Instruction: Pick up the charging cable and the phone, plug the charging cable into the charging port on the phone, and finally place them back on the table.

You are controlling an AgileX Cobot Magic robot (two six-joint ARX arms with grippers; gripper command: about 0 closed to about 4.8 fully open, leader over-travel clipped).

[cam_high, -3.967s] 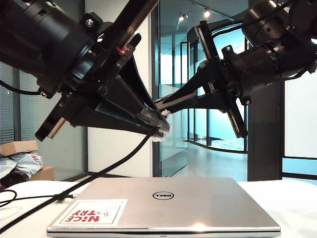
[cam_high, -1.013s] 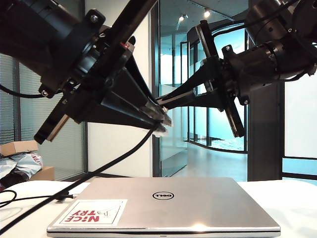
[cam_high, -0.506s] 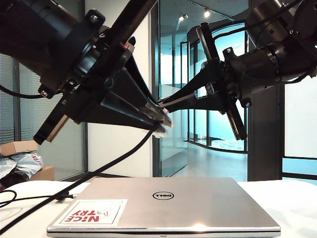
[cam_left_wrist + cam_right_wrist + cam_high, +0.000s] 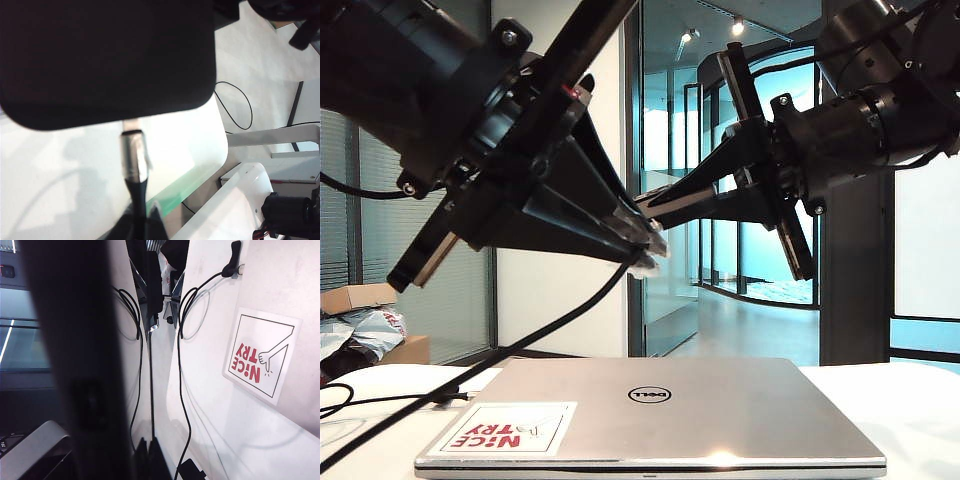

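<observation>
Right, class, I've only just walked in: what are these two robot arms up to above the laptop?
The left gripper, shut, holds the thin black charging cable by its silver plug. The right gripper, also shut, holds the flat matte-black phone edge-on. Both meet in mid-air above the closed silver laptop on the white table. In the left wrist view the plug tip sits right at the phone's edge; whether it is fully seated cannot be told.

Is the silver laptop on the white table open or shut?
Shut. The exterior view shows the silver laptop lying flat on the white table, its lid down, logo and red-lettered sticker facing up, no screen showing.
</observation>
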